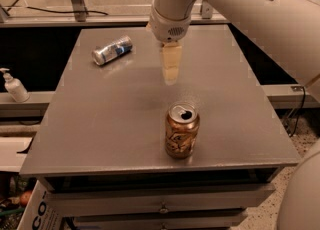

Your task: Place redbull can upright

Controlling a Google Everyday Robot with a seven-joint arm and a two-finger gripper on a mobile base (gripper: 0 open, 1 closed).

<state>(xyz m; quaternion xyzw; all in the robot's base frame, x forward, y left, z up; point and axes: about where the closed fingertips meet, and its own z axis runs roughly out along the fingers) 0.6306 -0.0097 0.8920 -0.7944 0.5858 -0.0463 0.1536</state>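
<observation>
The redbull can (112, 50) is a slim silver can with blue patches. It lies on its side at the far left of the grey table (100, 119). My gripper (170, 69) hangs above the middle of the table's far half, to the right of the can and well apart from it. It holds nothing that I can see. The white arm comes down to it from the upper right.
A wider gold-brown can (182, 129) stands upright near the table's front edge, below the gripper. A white pump bottle (14, 86) stands on a ledge left of the table. Drawers sit under the table front.
</observation>
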